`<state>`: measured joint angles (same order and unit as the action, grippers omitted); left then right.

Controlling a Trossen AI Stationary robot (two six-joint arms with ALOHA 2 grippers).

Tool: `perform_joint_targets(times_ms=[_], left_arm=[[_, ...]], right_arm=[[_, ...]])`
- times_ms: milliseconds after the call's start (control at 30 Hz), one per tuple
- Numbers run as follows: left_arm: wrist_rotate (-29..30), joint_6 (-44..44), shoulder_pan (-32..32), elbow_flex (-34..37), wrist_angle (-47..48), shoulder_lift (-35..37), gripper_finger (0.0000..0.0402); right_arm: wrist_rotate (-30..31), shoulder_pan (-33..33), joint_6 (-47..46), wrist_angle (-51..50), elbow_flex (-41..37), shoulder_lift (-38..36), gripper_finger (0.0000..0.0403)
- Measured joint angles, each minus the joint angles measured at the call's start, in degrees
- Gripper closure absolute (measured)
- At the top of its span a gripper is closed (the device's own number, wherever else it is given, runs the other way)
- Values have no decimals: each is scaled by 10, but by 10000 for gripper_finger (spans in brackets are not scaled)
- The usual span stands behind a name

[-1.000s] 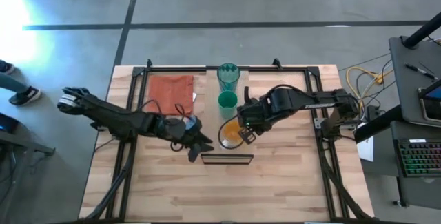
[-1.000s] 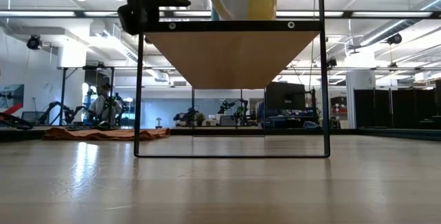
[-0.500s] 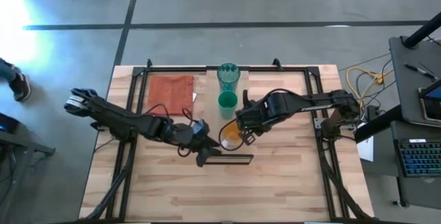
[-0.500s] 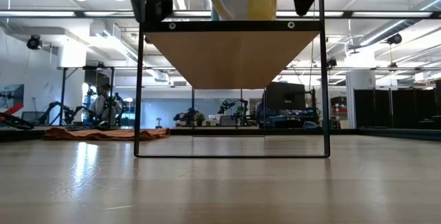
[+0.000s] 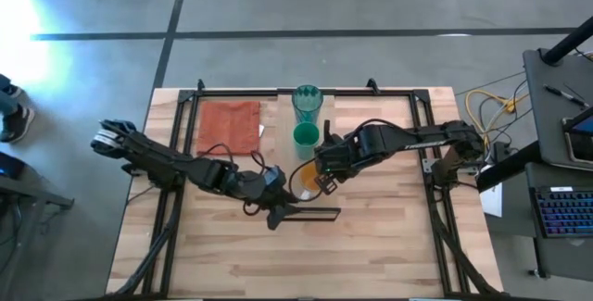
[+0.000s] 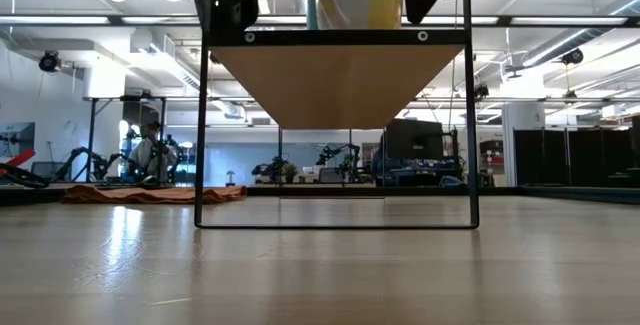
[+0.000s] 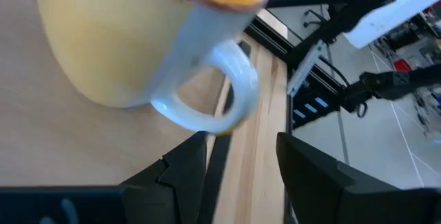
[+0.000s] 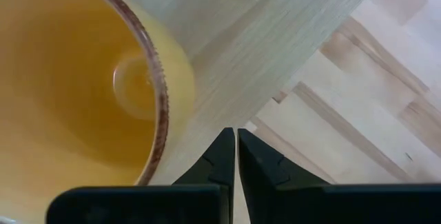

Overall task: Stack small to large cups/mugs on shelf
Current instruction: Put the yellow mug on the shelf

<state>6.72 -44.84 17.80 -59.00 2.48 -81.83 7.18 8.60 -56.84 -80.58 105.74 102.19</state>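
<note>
High view: shelf (image 5: 310, 176) sits mid-frame, dark front edge toward lower side. Three vessels in a line on it, top to bottom: teal tumbler (image 5: 308, 100) upper centre, green cup (image 5: 306, 136) just below it, orange mug (image 5: 307, 181) lowest, near front edge. All upright.

Left gripper (image 5: 281, 210) at centre-left, just below-left of mug, beside shelf front edge. Left wrist view: two dark fingers (image 7: 185, 176) apart w/ clear gap, nothing between them; mug's white handle (image 7: 213, 93) just ahead of tips, not touching as far as visible.

Right gripper (image 5: 323, 179) centre, immed. right of mug. Right wrist view: fingers (image 8: 222, 156) pressed together, tips meeting, holding nothing; mug rim at frame left, close beside tips.

Orange-red cloth (image 5: 230, 125) upper left of table (image 5: 389, 245), apart from shelf
</note>
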Motion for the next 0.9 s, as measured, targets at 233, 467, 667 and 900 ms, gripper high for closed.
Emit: perform_joint_targets(times_ms=[233,467,667,900], left_arm=[[0,-14,17,-1,-3,9,240],[27,-26,27,-3,-16,6,240],[57,-28,29,-3,-29,6,240],[59,-24,29,-2,-85,-20,240]], right_arm=[[0,0,-1,0,0,0,392],[4,0,0,0,-1,0,392],[5,0,-1,5,-1,0,392],[8,0,-1,24,-2,1,392]])
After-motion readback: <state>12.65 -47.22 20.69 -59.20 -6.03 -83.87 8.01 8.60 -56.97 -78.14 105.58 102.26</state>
